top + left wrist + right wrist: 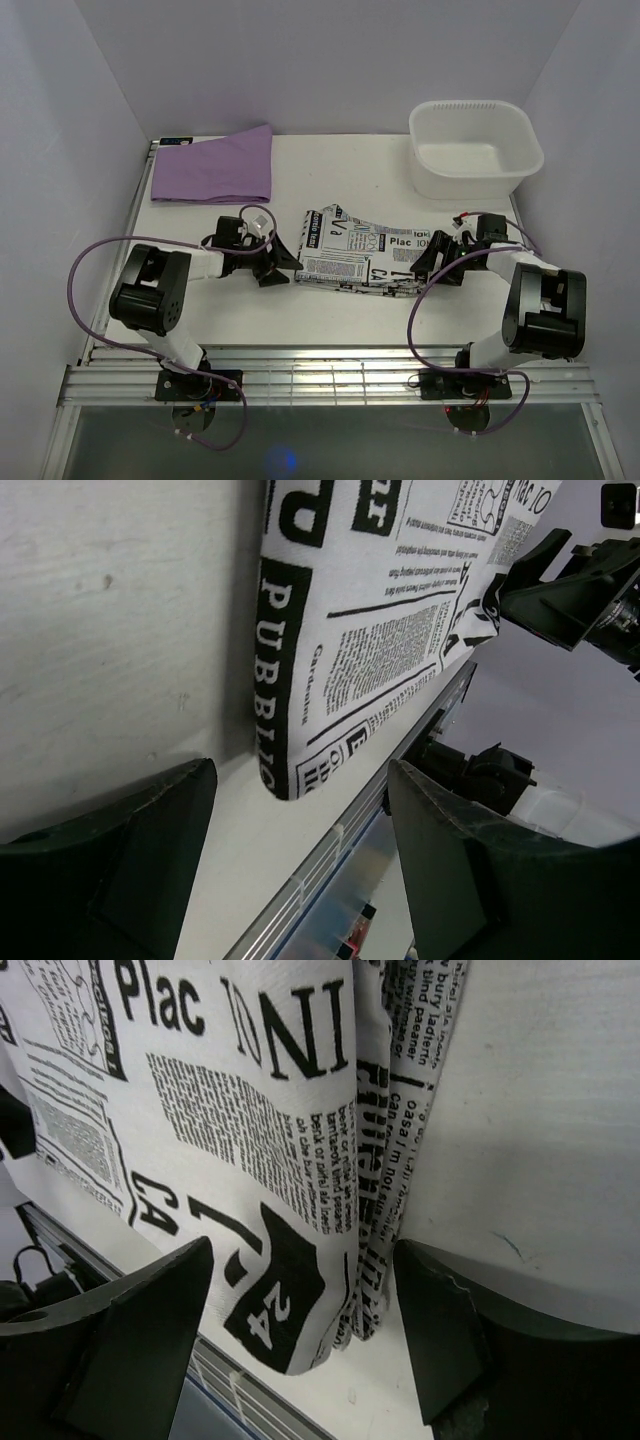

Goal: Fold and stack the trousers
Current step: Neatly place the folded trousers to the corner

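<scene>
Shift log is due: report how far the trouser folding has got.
Done: the trousers lie folded into a compact, layered rectangle mid-table. In hand: nothing is gripped; the left gripper and right gripper sit open at either end of the bundle. To do: the stacking, since the bundle lies apart from the purple folded cloth and the white tub. I cannot tell where it should be stacked.

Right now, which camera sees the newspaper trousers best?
The top camera: it shows the whole folded trousers on the table. The left wrist camera catches only one printed edge, and the right wrist camera only a corner with layered edges.
</scene>
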